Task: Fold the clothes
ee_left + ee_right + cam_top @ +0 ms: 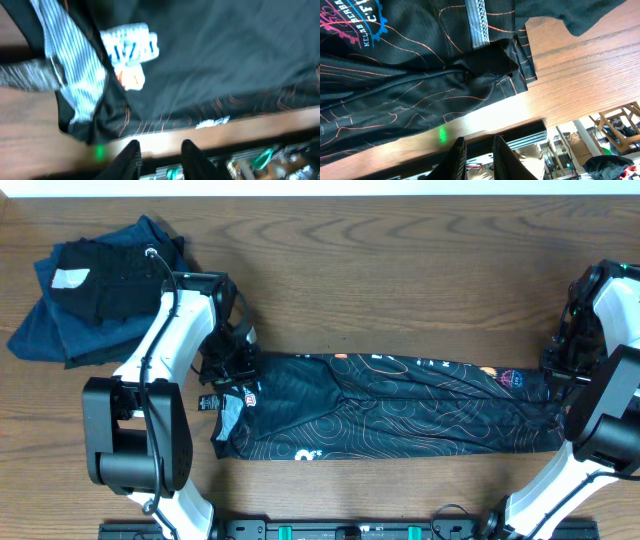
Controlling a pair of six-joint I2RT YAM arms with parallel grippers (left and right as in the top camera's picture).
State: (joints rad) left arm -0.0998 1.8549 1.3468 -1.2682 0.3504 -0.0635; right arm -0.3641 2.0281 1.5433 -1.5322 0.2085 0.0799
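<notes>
Black shirt (400,415) lay as a long strip on the table (400,280), long axis running left-right. Left gripper (161,144) was over its left end, right gripper (478,140) over its right end. Both were slightly parted and held nothing. Each arm was equally near its own end.

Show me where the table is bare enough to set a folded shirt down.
Widest bare wood: the back of the table, between the pile of dark clothes, the right arm and the black T-shirt. A narrower strip runs along the shirt's front edge. Crowded: the left end, around the pile and left arm.
</notes>
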